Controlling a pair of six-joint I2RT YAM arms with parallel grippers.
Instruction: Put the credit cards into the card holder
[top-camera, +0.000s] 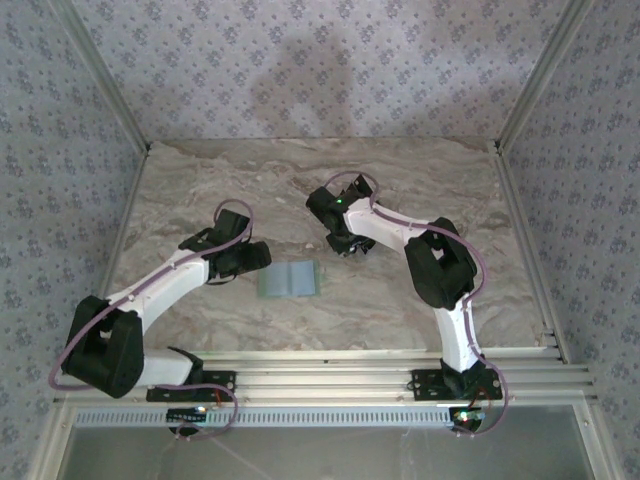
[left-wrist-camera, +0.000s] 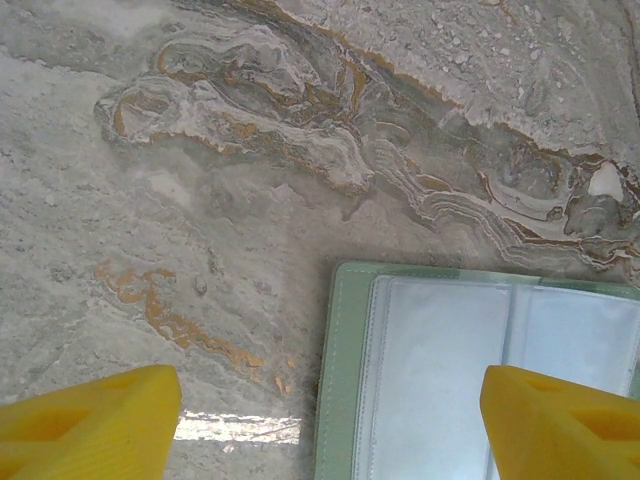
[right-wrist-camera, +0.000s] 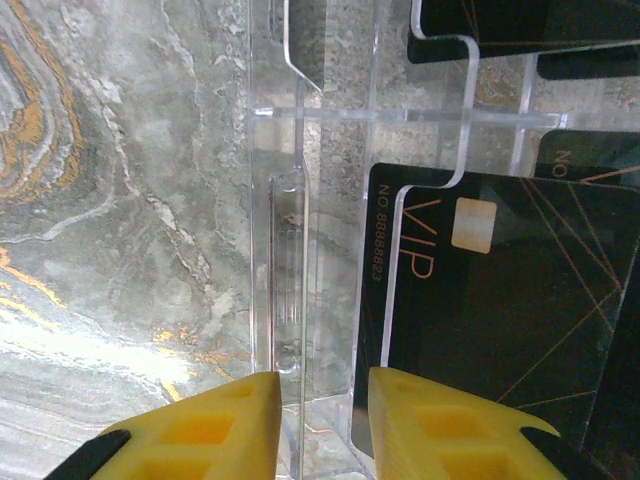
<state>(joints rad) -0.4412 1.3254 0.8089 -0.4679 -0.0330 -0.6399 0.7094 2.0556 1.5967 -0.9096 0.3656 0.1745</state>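
The opened card holder (top-camera: 289, 280) is seen mid-table by the widely parted left gripper (left-wrist-camera: 330, 425), whereas a black VIP card (right-wrist-camera: 490, 300) in a clear rack (right-wrist-camera: 285, 240) is shown at the narrowly parted right gripper (right-wrist-camera: 325, 385)

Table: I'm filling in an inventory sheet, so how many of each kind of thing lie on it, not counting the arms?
Card holder: 1
Clear card stand: 1
Black cards: at least 3, others cut off at the picture's edge
Total: at least 5
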